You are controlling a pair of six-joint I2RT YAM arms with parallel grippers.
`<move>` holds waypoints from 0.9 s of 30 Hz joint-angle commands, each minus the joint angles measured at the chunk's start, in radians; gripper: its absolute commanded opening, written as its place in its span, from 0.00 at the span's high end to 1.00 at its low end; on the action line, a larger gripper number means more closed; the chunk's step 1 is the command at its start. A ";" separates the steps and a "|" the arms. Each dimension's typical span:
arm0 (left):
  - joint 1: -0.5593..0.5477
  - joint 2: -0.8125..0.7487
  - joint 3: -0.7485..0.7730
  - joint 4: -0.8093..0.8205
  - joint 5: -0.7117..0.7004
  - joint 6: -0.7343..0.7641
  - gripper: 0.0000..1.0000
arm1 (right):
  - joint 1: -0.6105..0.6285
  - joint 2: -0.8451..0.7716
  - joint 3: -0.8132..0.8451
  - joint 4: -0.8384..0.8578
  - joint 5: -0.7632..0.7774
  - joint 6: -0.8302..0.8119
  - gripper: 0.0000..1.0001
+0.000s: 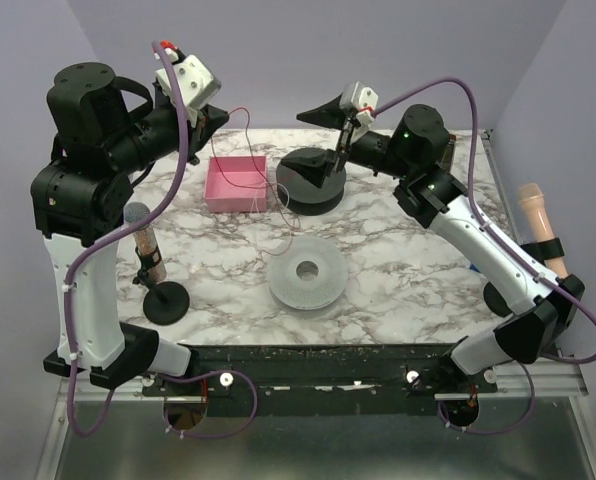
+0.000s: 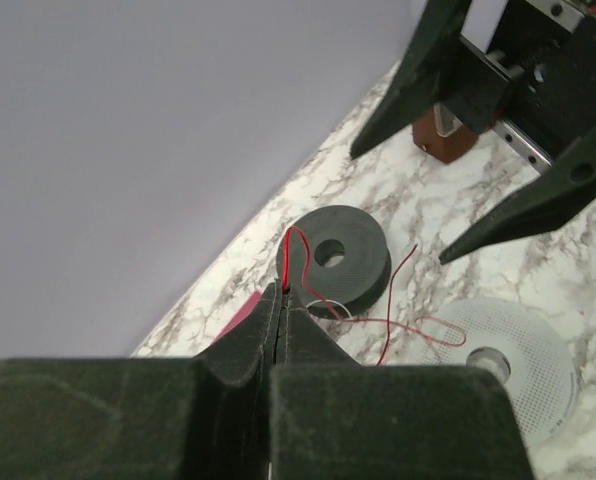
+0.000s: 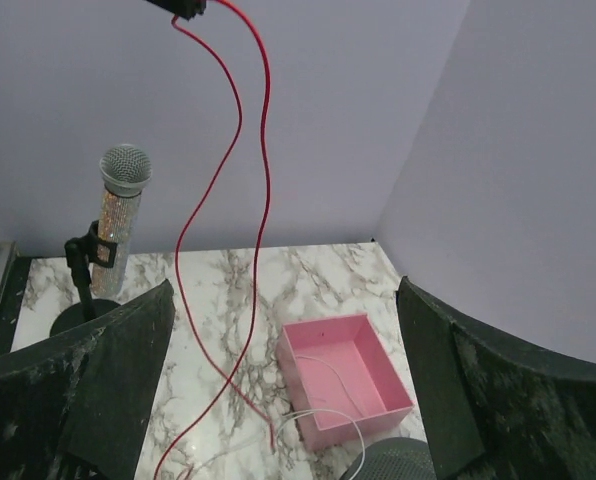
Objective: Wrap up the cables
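My left gripper (image 2: 283, 292) is shut on the thin red cable (image 2: 378, 325) partway along and holds it up above the table's back left. From there the cable (image 1: 261, 150) hangs in two long strands. A black spool (image 1: 311, 182) lies flat at the back centre, also seen as the black spool (image 2: 333, 255). Above that spool my right gripper (image 1: 316, 140) stands wide open, holding nothing. Seen from its wrist, the right gripper (image 3: 286, 300) has the hanging cable between its fingers.
A pink box (image 1: 236, 185) left of the black spool holds a thin white wire (image 3: 328, 380) that trails out onto the table. A pale grey spool (image 1: 306, 272) lies mid-table. A microphone on a stand (image 1: 146, 245) is at the left, and another microphone (image 1: 543, 225) at the right edge.
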 commanded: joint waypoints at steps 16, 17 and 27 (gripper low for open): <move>-0.099 -0.006 -0.075 -0.121 0.100 0.083 1.00 | 0.085 0.205 0.219 0.016 0.117 0.231 0.75; -0.100 -0.006 -0.077 -0.122 0.090 0.084 1.00 | 0.087 0.190 0.205 0.011 0.133 0.219 0.88; -0.096 -0.001 -0.316 -0.043 0.135 0.146 0.36 | 0.084 0.060 0.317 -0.303 0.263 0.019 0.99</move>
